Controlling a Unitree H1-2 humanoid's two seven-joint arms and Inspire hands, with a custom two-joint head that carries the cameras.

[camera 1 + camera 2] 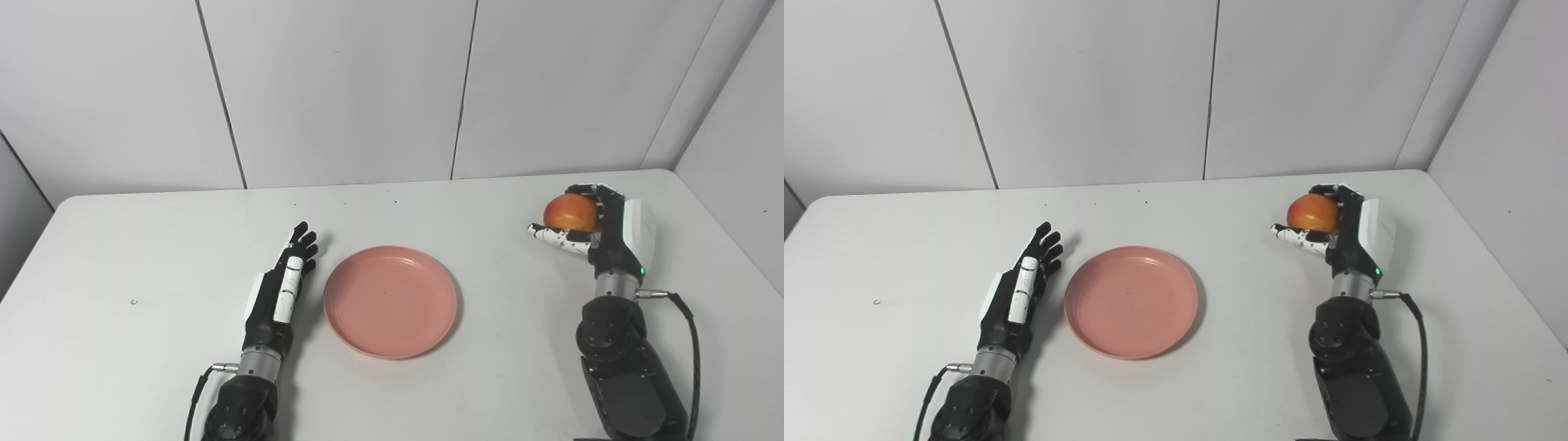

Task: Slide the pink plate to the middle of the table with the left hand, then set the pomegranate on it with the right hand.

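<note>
With the right hand (591,229) grasping the pomegranate (571,212), carry it leftward over the pink plate (391,301) (left hand (285,282) released beside it) and lower gently before letting go.

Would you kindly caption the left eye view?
Right hand holds pomegranate; open left hand beside empty pink plate.

I count one pink plate (391,301) on the bench (122,257), and it is the only dish I see. I count one pomegranate (571,212), the only fruit here. I have two robot hands in sight: the left robot hand (283,283) and the right robot hand (603,229). There is just the one bench.
</note>
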